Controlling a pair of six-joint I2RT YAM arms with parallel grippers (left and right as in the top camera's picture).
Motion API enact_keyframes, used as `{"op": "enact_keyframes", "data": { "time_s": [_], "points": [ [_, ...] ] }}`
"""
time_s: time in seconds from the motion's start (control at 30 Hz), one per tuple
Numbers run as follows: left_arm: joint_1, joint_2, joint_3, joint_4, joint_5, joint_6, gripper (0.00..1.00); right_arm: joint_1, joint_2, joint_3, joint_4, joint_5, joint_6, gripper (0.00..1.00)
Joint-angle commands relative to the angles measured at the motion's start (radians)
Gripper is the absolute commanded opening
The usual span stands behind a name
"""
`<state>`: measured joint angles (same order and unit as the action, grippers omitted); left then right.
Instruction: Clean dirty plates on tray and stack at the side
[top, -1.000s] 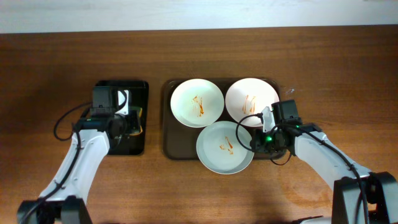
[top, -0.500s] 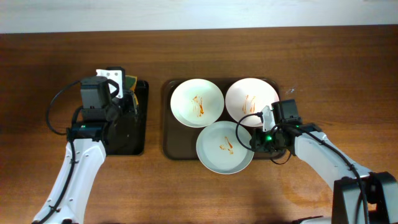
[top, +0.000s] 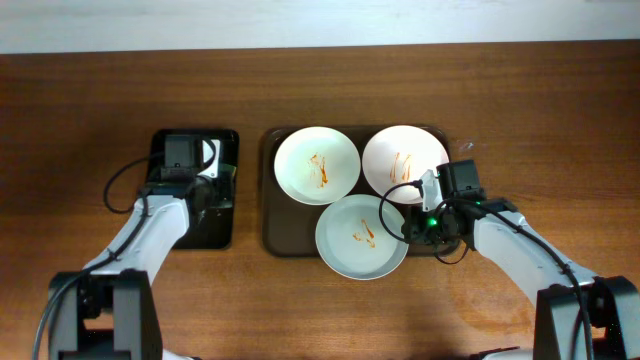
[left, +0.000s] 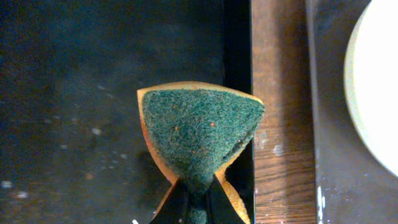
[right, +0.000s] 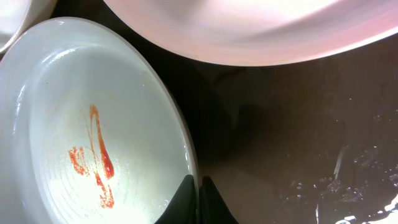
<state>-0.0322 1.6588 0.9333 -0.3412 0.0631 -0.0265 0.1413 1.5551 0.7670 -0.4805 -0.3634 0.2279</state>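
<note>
Three sauce-streaked plates lie on the dark brown tray (top: 272, 236): a white one at back left (top: 317, 165), a white one at back right (top: 404, 163), and a grey-green one in front (top: 361, 237). My right gripper (top: 412, 228) is shut on the grey-green plate's right rim; the right wrist view shows the jaws (right: 199, 186) pinching the rim of that plate (right: 81, 124). My left gripper (left: 198, 190) is shut on a folded green-and-orange sponge (left: 199, 130) over the black tray (left: 74, 93); it also shows in the overhead view (top: 205, 192).
The small black tray (top: 222, 140) stands left of the brown tray, with a strip of wooden table (left: 277, 124) between them. The back-right white plate (right: 261, 25) lies close behind my right gripper. A plate's edge (left: 376, 93) shows at the right of the left wrist view.
My left arm swung toward the black tray's far end and came back over its right side, still holding the sponge. The right arm and the plates have not moved.
</note>
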Motion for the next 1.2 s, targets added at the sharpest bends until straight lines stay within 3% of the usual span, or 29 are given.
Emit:
{"op": "enact_keyframes", "data": {
  "time_s": [0.0, 0.5, 0.73, 0.87, 0.97, 1.17],
  "points": [
    [-0.019, 0.037, 0.012, 0.002, -0.001, 0.012, 0.0, 0.009, 0.005, 0.021, 0.005, 0.004, -0.002, 0.04],
    [-0.105, 0.034, 0.012, 0.033, 0.057, -0.011, 0.0, 0.009, 0.005, 0.021, 0.002, 0.005, -0.002, 0.04],
    [-0.105, 0.034, 0.012, 0.034, 0.185, -0.015, 0.0, 0.009, 0.005, 0.021, 0.002, 0.005, -0.002, 0.04],
    [-0.103, 0.033, 0.012, 0.034, 0.169, -0.014, 0.0, 0.009, 0.005, 0.02, 0.002, 0.005, -0.002, 0.04],
    [-0.103, 0.006, 0.012, 0.032, 0.049, -0.014, 0.0, 0.009, 0.005, 0.021, 0.002, 0.005, -0.002, 0.04],
    [-0.103, -0.157, 0.012, 0.057, 0.018, -0.041, 0.0, 0.01, 0.005, 0.021, 0.014, 0.005, -0.01, 0.04]
  ]
}}
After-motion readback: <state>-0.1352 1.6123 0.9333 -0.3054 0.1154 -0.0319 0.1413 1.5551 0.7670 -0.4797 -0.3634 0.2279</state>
